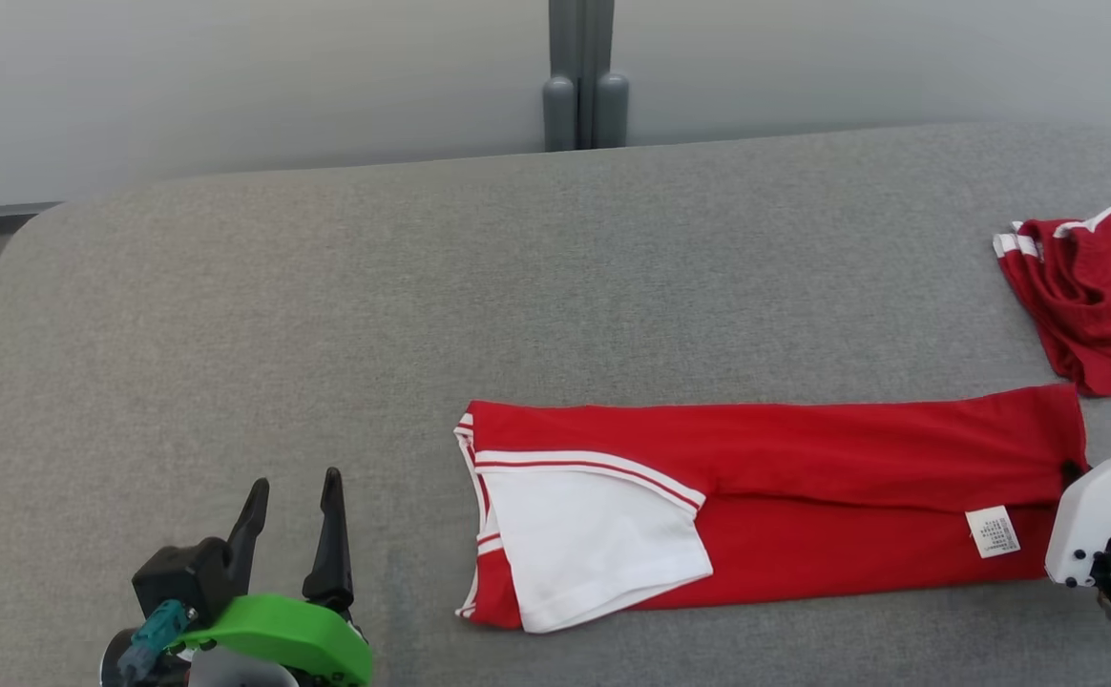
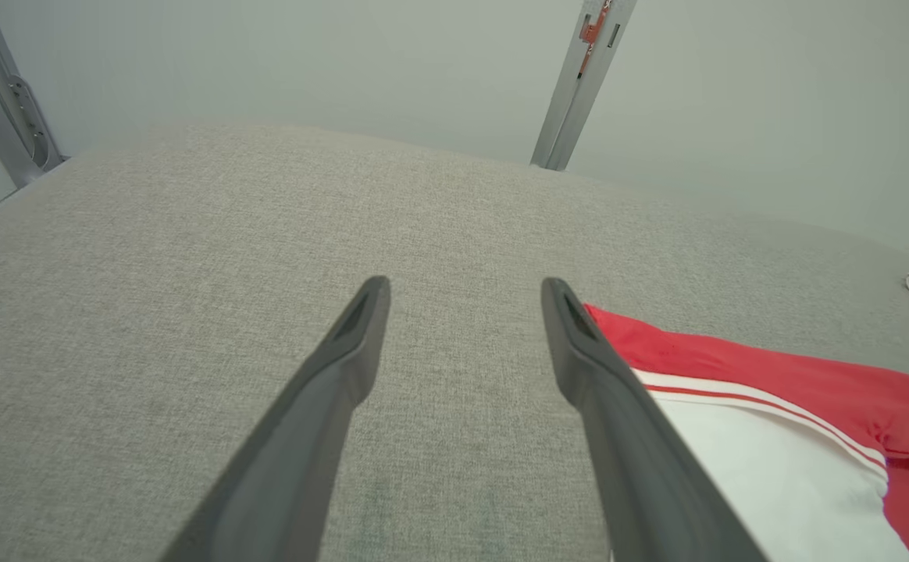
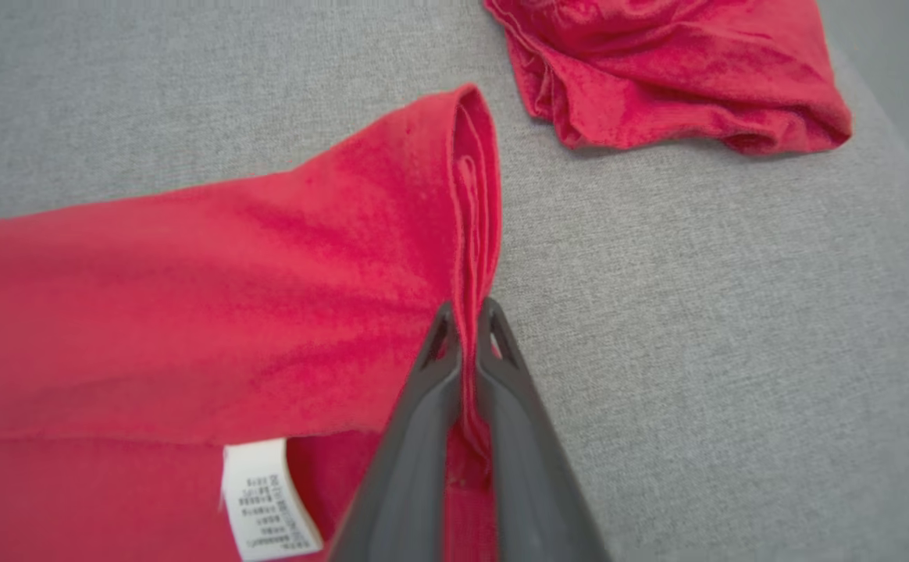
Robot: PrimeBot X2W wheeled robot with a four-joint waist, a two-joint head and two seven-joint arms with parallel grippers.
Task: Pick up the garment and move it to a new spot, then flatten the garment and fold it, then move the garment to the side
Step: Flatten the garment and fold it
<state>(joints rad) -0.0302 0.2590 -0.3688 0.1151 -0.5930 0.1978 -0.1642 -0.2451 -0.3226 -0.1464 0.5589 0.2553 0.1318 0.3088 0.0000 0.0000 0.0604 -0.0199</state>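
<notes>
The garment (image 1: 804, 496) is a red shirt with a white panel and white stripes, folded into a long band across the grey padded table. Its white care label (image 1: 993, 531) lies near its right end. In the right wrist view my right gripper (image 3: 466, 316) is shut on the garment's (image 3: 189, 312) right edge, with red cloth pinched between the two fingers. My left gripper (image 1: 291, 489) stands open at the lower left, well left of the garment, with nothing between its fingers. In the left wrist view the left gripper (image 2: 464, 290) hangs over bare fabric beside the garment's (image 2: 775, 390) collar end.
A second red garment (image 1: 1100, 291) with white stripes lies crumpled at the table's right edge, also seen as a heap (image 3: 673, 70) just beyond the held edge. The grey table (image 1: 326, 315) has wide bare room to the left and back. A grey post (image 1: 584, 76) stands behind.
</notes>
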